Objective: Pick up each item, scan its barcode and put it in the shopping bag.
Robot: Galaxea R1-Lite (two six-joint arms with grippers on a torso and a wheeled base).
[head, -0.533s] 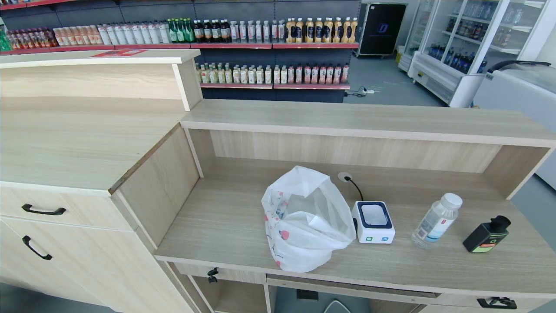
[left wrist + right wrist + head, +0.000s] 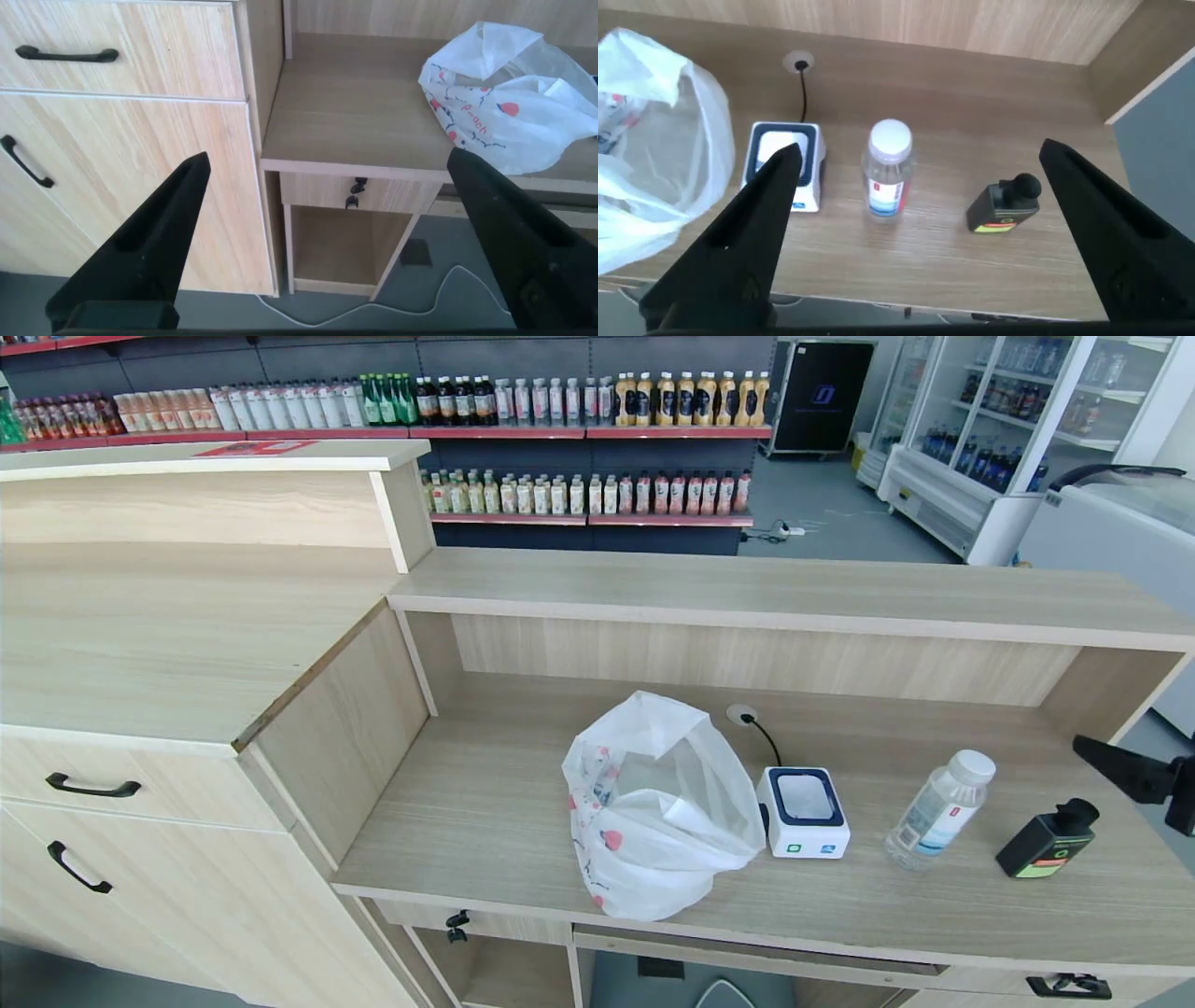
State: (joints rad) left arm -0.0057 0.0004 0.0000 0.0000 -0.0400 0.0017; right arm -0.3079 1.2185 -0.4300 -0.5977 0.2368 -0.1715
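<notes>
Flanking boxy scanner (image 2: 803, 810), crinkled plastic bag (image 2: 653, 812), clear cylindrical bottle (image 2: 938, 810), left hand (image 2: 329, 157) apart, right hand (image 2: 917, 154) apart.

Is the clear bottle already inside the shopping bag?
No, the clear bottle stands on the counter, between the scanner and the black bottle, apart from the shopping bag.

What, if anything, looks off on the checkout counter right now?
Nothing stands out. The shopping bag sits open beside the scanner. The clear bottle and the black bottle stand apart farther to the robot's right, seemingly upright. No spill or damage shows on the counter.
</notes>
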